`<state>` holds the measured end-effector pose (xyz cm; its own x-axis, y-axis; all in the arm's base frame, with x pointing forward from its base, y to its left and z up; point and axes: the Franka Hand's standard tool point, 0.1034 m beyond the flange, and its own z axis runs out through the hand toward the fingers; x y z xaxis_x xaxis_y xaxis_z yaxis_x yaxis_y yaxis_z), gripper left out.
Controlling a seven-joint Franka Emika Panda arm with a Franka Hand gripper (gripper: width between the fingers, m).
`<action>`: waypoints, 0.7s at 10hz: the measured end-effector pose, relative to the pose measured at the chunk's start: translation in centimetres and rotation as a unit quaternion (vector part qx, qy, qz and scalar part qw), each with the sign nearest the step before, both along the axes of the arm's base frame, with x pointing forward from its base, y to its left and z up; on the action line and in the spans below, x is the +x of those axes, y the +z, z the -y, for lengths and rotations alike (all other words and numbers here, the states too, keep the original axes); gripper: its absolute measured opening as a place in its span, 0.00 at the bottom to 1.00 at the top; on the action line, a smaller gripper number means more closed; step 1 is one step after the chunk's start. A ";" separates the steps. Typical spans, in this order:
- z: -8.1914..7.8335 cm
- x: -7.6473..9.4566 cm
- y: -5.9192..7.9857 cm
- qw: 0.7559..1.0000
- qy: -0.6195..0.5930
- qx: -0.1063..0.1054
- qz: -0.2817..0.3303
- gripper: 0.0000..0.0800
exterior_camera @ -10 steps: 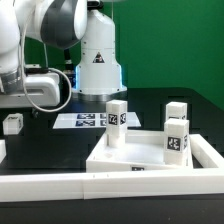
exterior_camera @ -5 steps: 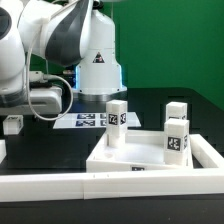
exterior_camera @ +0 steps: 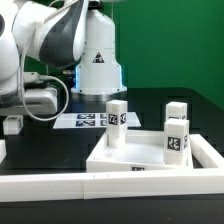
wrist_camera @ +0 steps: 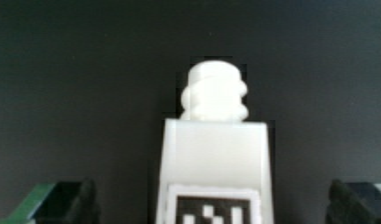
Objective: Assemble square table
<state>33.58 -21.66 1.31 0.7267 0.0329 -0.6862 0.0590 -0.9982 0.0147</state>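
Observation:
The square table top lies flat at the front of the exterior view. Three white tagged legs stand upright on or by it: one at its far left corner, one at the right, one behind that. A fourth leg sits on the black table at the exterior view's left edge, under the arm's hand. In the wrist view this leg shows a rounded screw tip and a tag. My gripper is open, a dark fingertip on either side of the leg, not touching it.
The marker board lies on the table in front of the robot base. Long white L-shaped rails border the table top at the front and at the exterior view's right.
The hand has moved only a little, staying over the leg at the exterior view's left edge. The jaws have stayed open. No part has moved.

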 end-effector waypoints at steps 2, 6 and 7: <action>0.0 -0.2 -0.2 1.000 0.000 0.000 -0.002 0.81; -0.4 0.3 -0.2 1.000 0.005 0.000 -0.001 0.36; -0.4 0.3 -0.2 1.000 0.005 0.000 -0.001 0.36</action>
<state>33.85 -21.25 1.14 0.7249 0.0398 -0.6877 0.0683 -0.9976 0.0143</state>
